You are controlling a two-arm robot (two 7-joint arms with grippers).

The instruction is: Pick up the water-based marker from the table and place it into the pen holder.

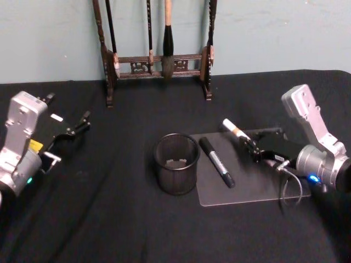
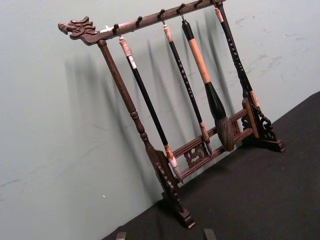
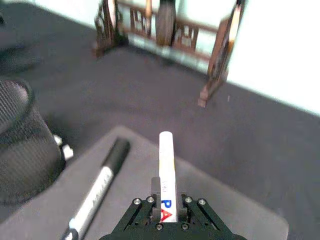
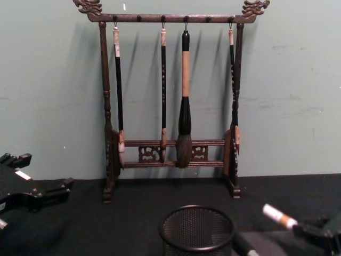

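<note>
My right gripper [image 1: 253,147] is shut on the tail end of a white water-based marker [image 1: 236,130] with an orange band, held slanted just above the clear mat [image 1: 258,192]. The wrist view shows the marker [image 3: 166,165] clamped between the jaws of that gripper [image 3: 167,210], cap end pointing away. The black mesh pen holder [image 1: 176,164] stands upright to the left of the mat, apart from the marker. In the chest view the marker [image 4: 279,216] hovers to the right of the holder [image 4: 197,230]. My left gripper [image 1: 82,121] rests open at the far left.
A black marker [image 1: 216,161] lies on the mat between the holder and my right gripper. The wooden brush rack [image 1: 159,60] with hanging brushes stands at the back against the wall. Black cloth covers the table.
</note>
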